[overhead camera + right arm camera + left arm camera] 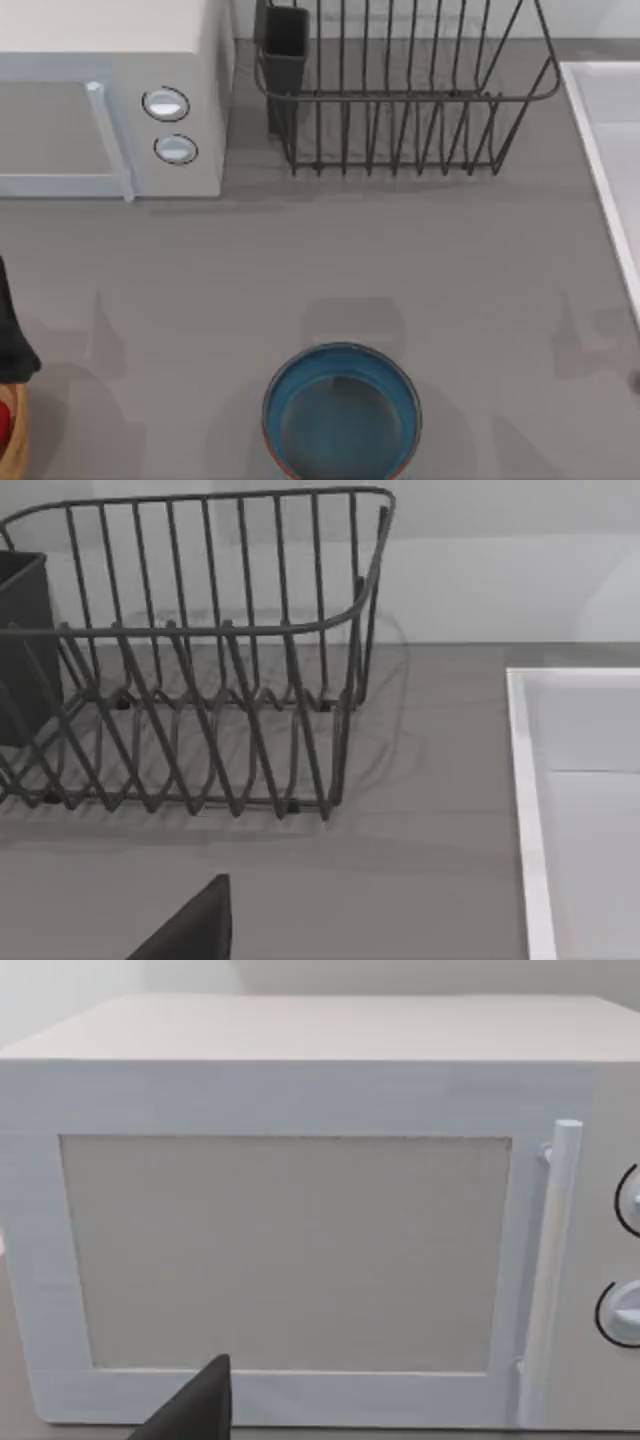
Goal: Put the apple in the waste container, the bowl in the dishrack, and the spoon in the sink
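Bowl standing on grey counter; apple lying inside waste container.

Top view: the round teal bowl (341,415) is sitting at the near middle, the black wire dishrack (405,90) at the back, the pale sink (612,150) at the right edge, and the red apple (4,420) is resting within the tan waste container (17,435) at the left edge. Left wrist view: the left gripper (195,1410) is facing the smooth white microwave (290,1210); jaw state cannot be told. Right wrist view: the right gripper (190,928) is facing dishrack and sink rim; jaw state likewise cannot be told.
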Controlling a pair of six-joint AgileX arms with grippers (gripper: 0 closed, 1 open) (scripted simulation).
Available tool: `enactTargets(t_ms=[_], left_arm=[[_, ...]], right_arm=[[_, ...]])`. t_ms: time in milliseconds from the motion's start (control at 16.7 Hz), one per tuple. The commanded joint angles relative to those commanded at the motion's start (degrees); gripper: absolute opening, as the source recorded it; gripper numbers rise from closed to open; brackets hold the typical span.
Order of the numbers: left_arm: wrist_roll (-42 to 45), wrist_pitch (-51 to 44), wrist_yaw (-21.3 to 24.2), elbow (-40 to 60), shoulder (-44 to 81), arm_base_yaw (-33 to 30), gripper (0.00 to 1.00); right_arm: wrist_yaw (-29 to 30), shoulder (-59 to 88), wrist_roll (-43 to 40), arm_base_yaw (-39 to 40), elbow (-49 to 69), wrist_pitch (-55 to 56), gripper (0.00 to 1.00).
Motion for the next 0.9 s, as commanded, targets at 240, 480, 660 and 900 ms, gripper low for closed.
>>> enactTargets(t_ms=[240, 480, 660, 900], left_arm=[[0.0, 0.0, 0.0, 0.0, 0.0, 0.0, 1.0], [0.0, 0.0, 0.0, 0.0, 0.0, 0.0, 1.0], [0.0, 0.0, 0.0, 0.0, 0.0, 0.0, 1.0], [0.0, 0.0, 0.0, 0.0, 0.0, 0.0, 1.0]], right_arm=[[0.12, 20.11, 6.57, 12.54, 16.87, -13.09, 1.0], [-0.11, 45.39, 12.77, 23.78, 35.29, -28.65, 1.0], [-0.42, 62.37, 15.96, 29.75, 48.11, -39.77, 1.0], [-0.6, 79.97, 17.9, 34.18, 62.54, -51.79, 1.0]])
